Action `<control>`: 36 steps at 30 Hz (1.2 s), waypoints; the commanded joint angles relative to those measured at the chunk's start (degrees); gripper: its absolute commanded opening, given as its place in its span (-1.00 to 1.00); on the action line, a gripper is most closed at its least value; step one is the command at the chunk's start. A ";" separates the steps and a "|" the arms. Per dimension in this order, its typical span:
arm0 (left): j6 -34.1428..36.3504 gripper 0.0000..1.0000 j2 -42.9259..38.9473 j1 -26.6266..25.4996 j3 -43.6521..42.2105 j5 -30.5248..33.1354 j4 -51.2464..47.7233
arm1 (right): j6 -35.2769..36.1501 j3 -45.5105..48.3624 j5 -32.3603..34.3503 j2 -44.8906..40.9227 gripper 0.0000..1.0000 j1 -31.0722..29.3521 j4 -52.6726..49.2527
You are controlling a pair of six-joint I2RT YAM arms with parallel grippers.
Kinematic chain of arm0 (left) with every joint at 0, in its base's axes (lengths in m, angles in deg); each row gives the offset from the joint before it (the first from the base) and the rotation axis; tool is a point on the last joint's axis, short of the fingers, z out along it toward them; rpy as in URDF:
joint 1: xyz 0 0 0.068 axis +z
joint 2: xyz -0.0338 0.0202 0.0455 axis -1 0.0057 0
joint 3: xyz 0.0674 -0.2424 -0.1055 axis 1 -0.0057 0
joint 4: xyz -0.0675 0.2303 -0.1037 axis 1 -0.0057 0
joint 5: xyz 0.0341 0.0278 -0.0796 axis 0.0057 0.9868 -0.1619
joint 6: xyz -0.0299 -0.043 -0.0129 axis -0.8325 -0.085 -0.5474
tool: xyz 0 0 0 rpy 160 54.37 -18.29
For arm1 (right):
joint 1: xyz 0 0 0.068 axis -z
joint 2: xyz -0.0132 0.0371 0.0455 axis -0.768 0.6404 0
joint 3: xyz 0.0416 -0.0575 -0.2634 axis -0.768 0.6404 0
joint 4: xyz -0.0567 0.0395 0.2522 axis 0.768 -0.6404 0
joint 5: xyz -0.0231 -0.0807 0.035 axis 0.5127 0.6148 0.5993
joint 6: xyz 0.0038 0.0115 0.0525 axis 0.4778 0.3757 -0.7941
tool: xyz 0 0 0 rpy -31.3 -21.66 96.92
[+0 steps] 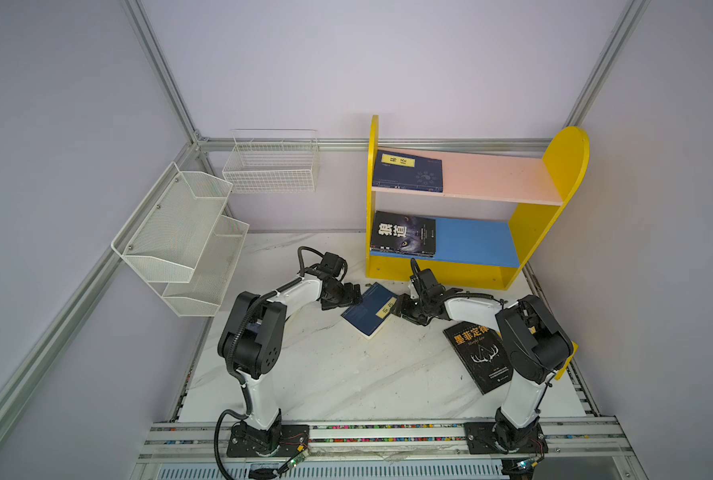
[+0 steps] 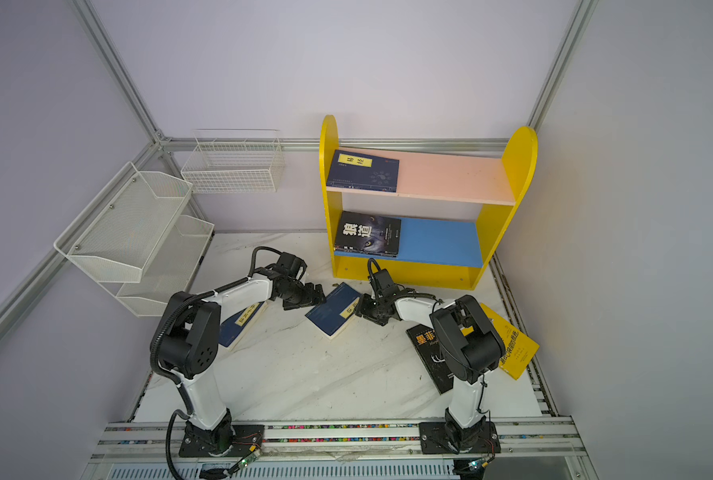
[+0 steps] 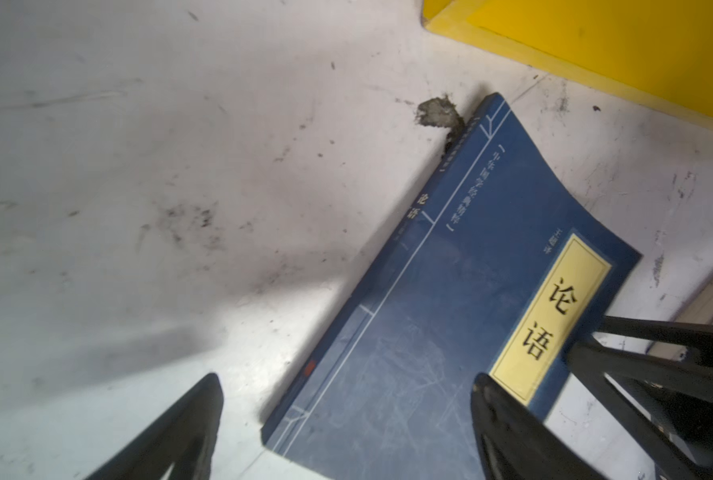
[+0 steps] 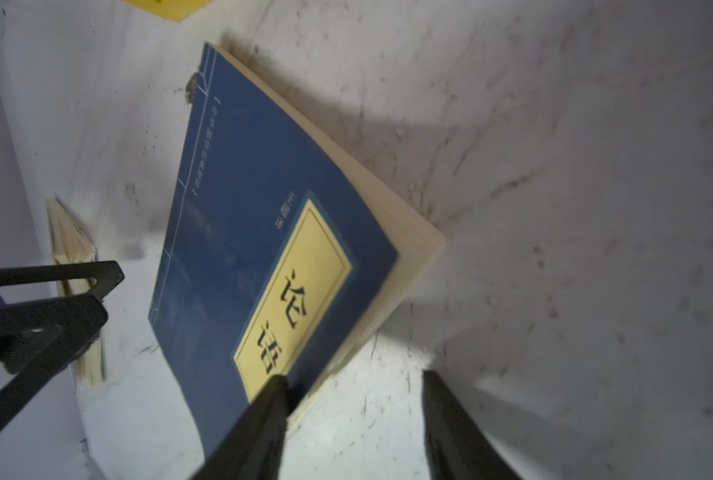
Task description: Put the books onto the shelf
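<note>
A navy book (image 1: 369, 311) with a yellow title label lies on the marble table in front of the shelf (image 1: 554, 166). My left gripper (image 3: 346, 380) stands open and straddles its spine-side corner. My right gripper (image 4: 354, 378) is at the opposite side. One finger lies over the cover and the other over bare table, with a gap between them. On the shelf, one navy book (image 1: 406, 172) lies on the pink board and a black book (image 1: 402, 235) on the blue board. Another black book (image 1: 477, 357) and a yellow book (image 2: 516, 349) lie by the right arm. A second navy book (image 2: 242, 320) lies under the left arm.
A white mesh tiered rack (image 1: 180, 237) and a white wire basket (image 1: 271, 166) hang at the back left. The shelf's yellow base (image 3: 595, 50) stands just beyond the middle book. An aluminium rail (image 1: 388, 432) runs along the table's front.
</note>
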 commanded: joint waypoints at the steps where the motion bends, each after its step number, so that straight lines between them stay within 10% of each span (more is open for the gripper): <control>1: 1.85 0.82 0.76 -0.84 2.73 -5.55 1.65 | 0.24 0.47 8.16 1.89 -0.09 0.47 0.08; 14: -3.88 0.80 -0.97 -8.30 -3.76 -17.90 7.55 | 10.74 -10.49 13.70 10.50 -0.31 0.51 -7.01; 26: -26.37 0.75 -1.54 -4.24 -12.03 -10.95 21.39 | 16.66 -9.75 12.61 10.89 -0.39 0.49 -7.68; 36: -43.12 0.54 4.56 -5.63 -14.87 -17.55 49.11 | 19.29 -3.75 8.77 11.91 -0.44 -1.94 -5.15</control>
